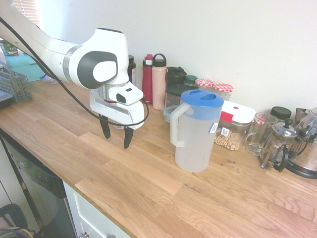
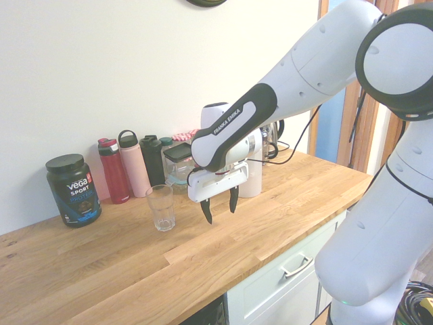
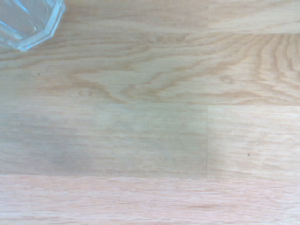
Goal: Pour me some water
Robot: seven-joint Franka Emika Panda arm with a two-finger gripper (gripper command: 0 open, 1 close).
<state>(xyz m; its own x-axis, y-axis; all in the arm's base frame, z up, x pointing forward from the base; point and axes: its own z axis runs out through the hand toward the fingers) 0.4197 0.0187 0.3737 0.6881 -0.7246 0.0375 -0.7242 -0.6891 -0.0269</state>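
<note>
A frosted plastic pitcher (image 1: 194,134) with a blue lid and a white handle stands upright on the wooden worktop (image 1: 148,193). The water is hidden: I cannot make it out through the pitcher's cloudy wall. In the second exterior view the arm covers most of the pitcher (image 2: 254,177). An empty clear drinking glass (image 2: 160,207) stands beside the gripper, and its base shows in the wrist view's corner (image 3: 22,21). My gripper (image 1: 116,138) (image 2: 220,212) hangs open just above the bare wood between glass and pitcher, fingers pointing down, holding nothing.
Along the wall stand a red bottle (image 1: 147,79), a pink bottle (image 1: 159,82), a dark tub (image 2: 73,189), checker-lidded jars (image 1: 223,89), a food box (image 1: 233,124), a glass mug (image 1: 258,134) and a French press (image 1: 278,145). A dish rack (image 1: 14,85) sits far left.
</note>
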